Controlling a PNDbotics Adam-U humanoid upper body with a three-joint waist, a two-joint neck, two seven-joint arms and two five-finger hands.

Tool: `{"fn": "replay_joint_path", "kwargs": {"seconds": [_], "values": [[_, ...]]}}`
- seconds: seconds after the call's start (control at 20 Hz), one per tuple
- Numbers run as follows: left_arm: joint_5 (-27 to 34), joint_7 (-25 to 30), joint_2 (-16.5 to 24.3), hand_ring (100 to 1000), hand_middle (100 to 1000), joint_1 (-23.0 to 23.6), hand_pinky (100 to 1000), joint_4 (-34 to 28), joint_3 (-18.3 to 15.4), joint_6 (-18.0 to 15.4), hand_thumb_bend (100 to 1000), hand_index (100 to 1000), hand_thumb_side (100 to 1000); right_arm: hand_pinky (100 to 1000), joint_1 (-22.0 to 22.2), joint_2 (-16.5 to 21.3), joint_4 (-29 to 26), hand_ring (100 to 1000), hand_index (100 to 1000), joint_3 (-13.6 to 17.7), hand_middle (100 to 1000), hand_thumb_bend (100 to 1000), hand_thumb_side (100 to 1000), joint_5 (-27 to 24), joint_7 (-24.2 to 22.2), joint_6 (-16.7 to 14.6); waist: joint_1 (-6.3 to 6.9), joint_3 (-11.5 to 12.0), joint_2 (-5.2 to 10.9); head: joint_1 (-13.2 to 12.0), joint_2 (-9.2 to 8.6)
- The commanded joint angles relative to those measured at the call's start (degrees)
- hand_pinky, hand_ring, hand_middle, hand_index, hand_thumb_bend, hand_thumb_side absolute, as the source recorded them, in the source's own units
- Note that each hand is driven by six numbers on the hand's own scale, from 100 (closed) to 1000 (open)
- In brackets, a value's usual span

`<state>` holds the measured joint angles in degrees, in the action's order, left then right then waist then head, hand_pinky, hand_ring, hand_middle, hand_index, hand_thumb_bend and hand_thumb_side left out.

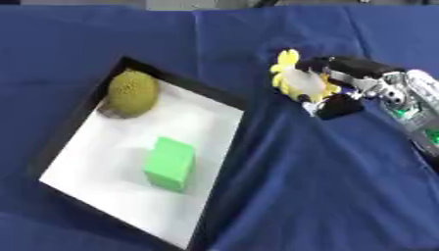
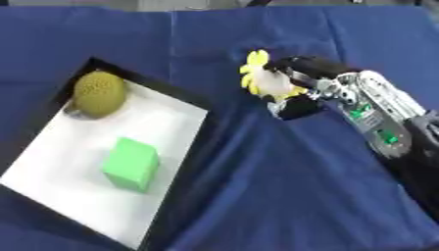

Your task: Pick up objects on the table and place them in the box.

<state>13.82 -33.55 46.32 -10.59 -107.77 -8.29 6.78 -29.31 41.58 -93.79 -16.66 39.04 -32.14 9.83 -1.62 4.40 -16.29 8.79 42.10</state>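
Cube [image 1: 170, 163] and fruit [image 1: 131, 93] in box [image 1: 225, 162]; toy [image 1: 296, 78] right of it.

Right hand [image 1: 330, 88] from the right side, fingers curled in a grasp.

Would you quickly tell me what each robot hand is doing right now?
Right robot hand: closed on the yellow and white object, beside the box.
Left robot hand: not in view.

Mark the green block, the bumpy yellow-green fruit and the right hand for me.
green block [image 1: 169, 163], left eye view, on its front face.
bumpy yellow-green fruit [image 1: 132, 92], left eye view, centre of its rind.
right hand [image 2: 302, 73], right eye view, on the black palm.
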Motion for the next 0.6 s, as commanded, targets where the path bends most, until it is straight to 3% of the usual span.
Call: {"fn": "replay_joint_path", "kwargs": {"seconds": [0.05,0.4,0.6], "values": [[0.1,0.2,1.2,791,729,-0.5,882,-0.4,-0.5,-0.2,220,853,738,988,-0.9,0.9,0.8,1000,1000,-0.1,907,100,647,-0.2,-0.6,0.0,0.54,0.1,-0.04,0.3,-0.65],[0.2,0.3,1.0,791,723,-0.5,884,-0.5,-0.5,-0.3,217,849,739,983,-2.8,0.6,5.5,1000,1000,-1.3,911,137,637,4.0,-1.4,-1.3,0.47,0.6,-0.1,0.2,-1.01],[0.4,0.4,1.0,791,720,-0.6,885,-0.5,-0.5,-0.3,215,847,740,952,-3.6,0.0,7.7,971,1000,-1.3,878,143,511,5.8,0.3,-1.1,0.47,0.6,-0.19,0.2,-1.13]]}}
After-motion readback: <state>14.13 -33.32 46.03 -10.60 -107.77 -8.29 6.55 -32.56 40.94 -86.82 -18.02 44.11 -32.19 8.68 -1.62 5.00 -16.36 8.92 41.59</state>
